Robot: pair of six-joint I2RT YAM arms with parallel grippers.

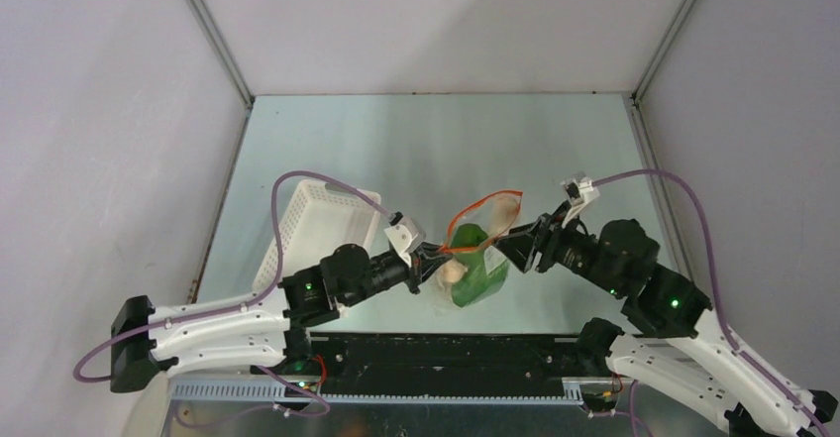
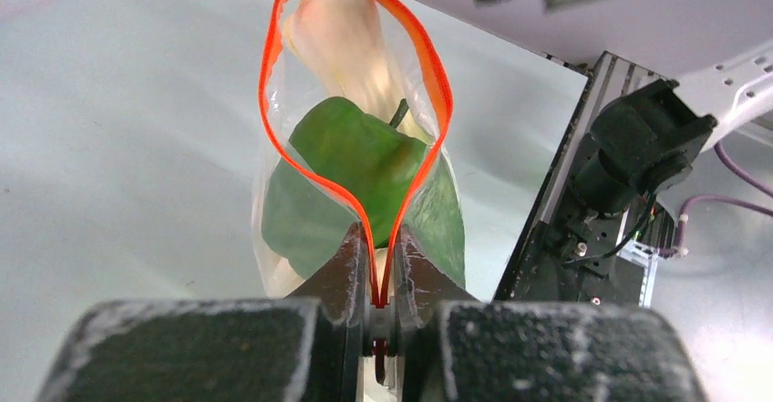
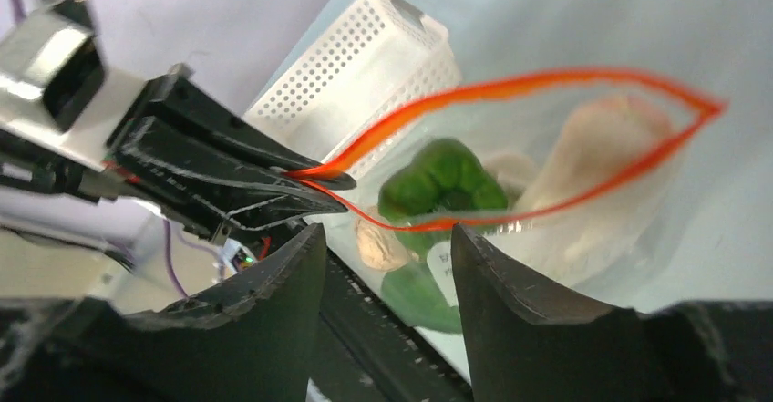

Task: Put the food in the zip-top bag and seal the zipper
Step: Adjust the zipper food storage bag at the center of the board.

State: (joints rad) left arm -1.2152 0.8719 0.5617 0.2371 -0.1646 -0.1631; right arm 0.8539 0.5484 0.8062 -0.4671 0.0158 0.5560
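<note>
The clear zip-top bag (image 1: 487, 257) hangs above the table with its mouth open. The red-orange zipper (image 2: 271, 56) forms a wide loop. Inside lie the food pieces: a green bell pepper, a white stalk (image 2: 342, 33) and a small mushroom (image 3: 378, 242). My left gripper (image 2: 376, 279) is shut on the zipper's near end and holds the bag up; it also shows in the top view (image 1: 434, 255). My right gripper (image 3: 387, 252) is open and empty, its fingers just short of the bag's other side, seen from above (image 1: 507, 242).
The white perforated basket (image 1: 319, 221) stands upright on the table left of the bag, behind my left arm; it also shows in the right wrist view (image 3: 365, 65). The black base rail (image 2: 556, 211) runs along the near table edge below the bag.
</note>
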